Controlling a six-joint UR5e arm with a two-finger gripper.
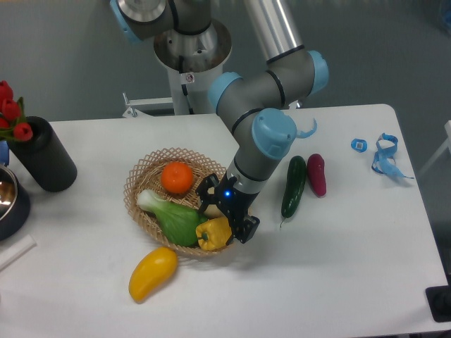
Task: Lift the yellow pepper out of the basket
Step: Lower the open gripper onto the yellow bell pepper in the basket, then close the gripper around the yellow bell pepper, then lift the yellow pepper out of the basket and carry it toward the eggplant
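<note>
The yellow pepper [213, 234] lies at the front right of the round wicker basket [151, 169], against the rim. My gripper [224, 212] hangs just above and to the right of the pepper, over the basket's right side. Its black fingers [246, 229] stand apart, so it is open, with nothing held between them. The gripper body covers most of the beige round vegetable behind the pepper.
In the basket also lie an orange [177, 177] and a green leafy vegetable [173, 216]. A smooth yellow mango-shaped fruit [151, 273] lies in front of the basket. A cucumber [293, 186] and a dark red vegetable [316, 174] lie to the right. A black cylinder [44, 154] stands at the left.
</note>
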